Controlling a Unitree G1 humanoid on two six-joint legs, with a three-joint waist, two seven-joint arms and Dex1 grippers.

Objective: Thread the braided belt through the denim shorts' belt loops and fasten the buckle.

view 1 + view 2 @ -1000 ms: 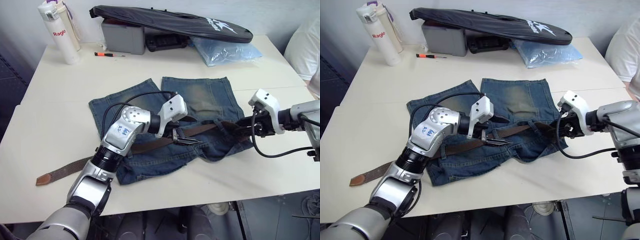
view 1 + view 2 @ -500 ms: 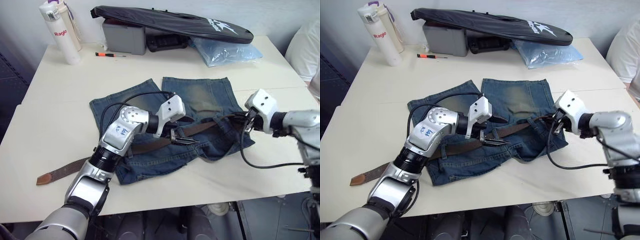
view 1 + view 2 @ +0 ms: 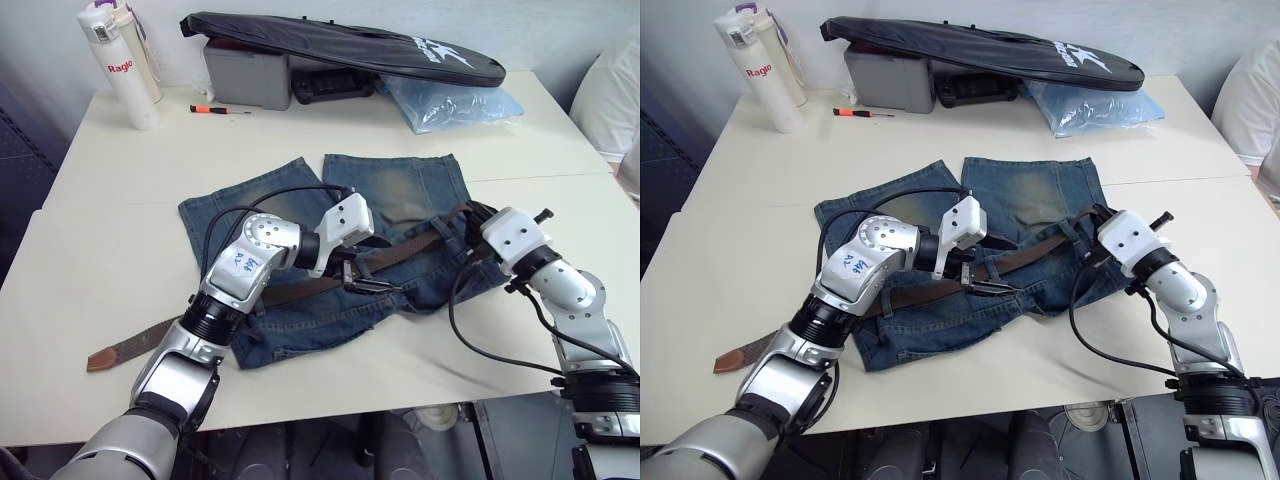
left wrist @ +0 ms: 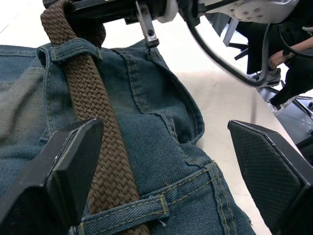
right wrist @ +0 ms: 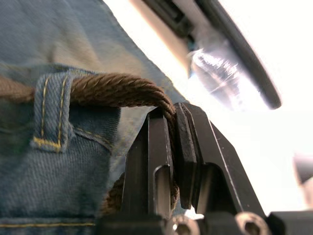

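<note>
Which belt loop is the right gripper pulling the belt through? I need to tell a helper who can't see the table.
On the denim shorts, follow the waistband to the robot's right end. The belt loop there sits just before the right gripper, which pinches the braided belt as it exits.

Shorts mid-table, belt across the waistband

I see the denim shorts [image 3: 330, 250] at the middle of the table [image 3: 120, 230], legs toward the far edge. The braided belt [image 3: 300, 288] lies across the waistband under a belt loop [image 4: 73, 49], its tip trailing toward the left front corner. Bottles [image 3: 120, 65], screwdriver [image 3: 215, 108] and bag [image 3: 340, 45] line the far edge.
</note>
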